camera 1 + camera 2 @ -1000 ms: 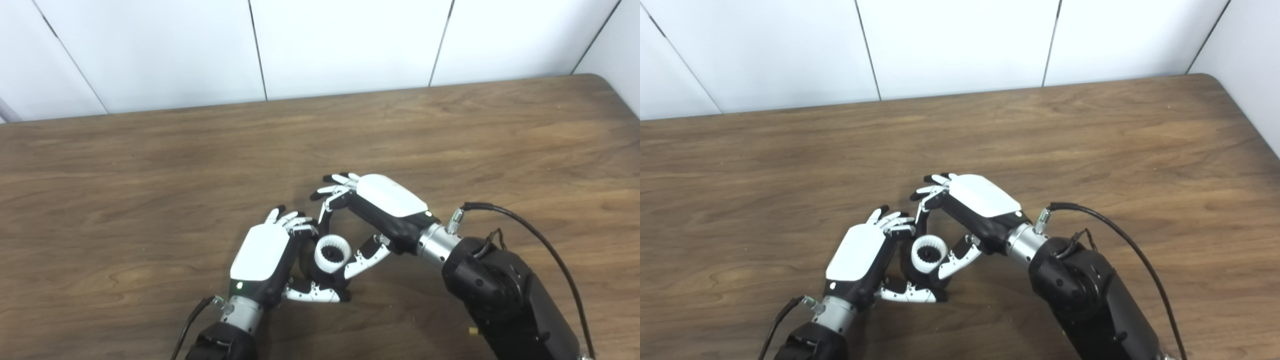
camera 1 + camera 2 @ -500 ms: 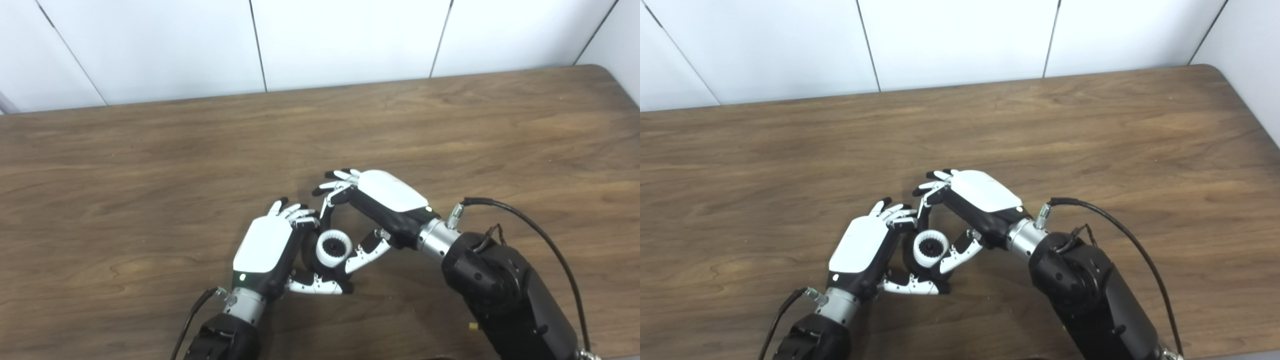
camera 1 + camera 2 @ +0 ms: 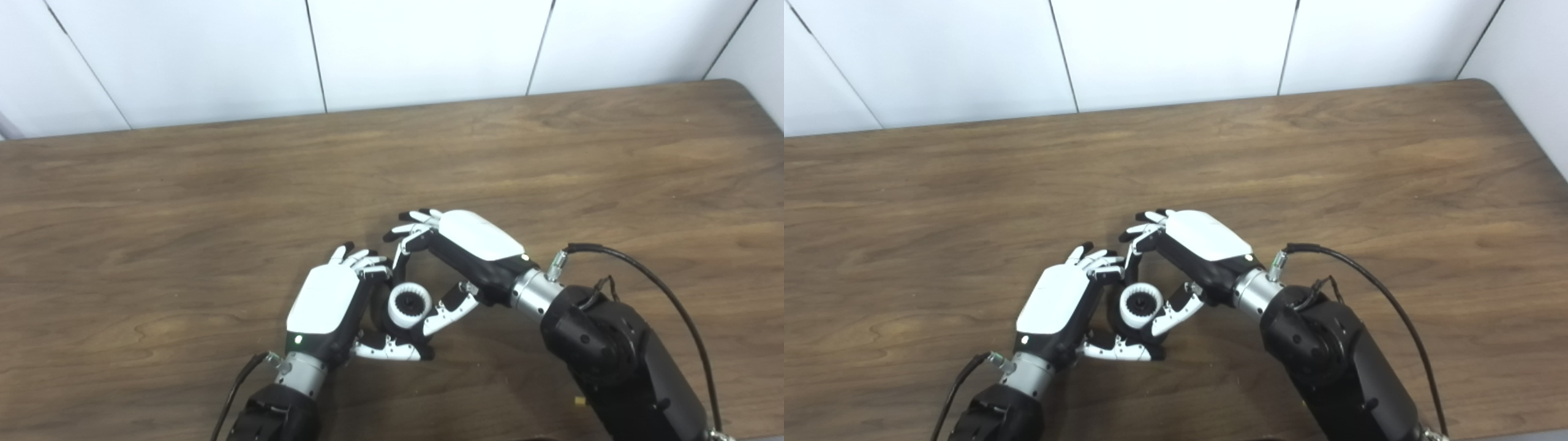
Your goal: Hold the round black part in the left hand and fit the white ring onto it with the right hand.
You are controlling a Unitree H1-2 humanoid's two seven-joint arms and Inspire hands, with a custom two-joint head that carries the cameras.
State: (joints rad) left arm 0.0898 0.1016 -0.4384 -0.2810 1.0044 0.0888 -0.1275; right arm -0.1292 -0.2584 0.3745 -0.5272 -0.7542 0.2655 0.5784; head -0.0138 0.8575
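A dark wooden table stands against a white panelled wall.

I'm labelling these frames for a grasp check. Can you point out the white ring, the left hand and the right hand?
white ring (image 3: pixel 409 307), left eye view, on its toothed white rim.
left hand (image 3: pixel 323 300), left eye view, on its white back shell.
right hand (image 3: pixel 1206 236), right eye view, on its white back shell.

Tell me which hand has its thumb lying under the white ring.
The left hand: its thumb lies flat below the white ring. The right hand brings its thumb in from the ring's right side.
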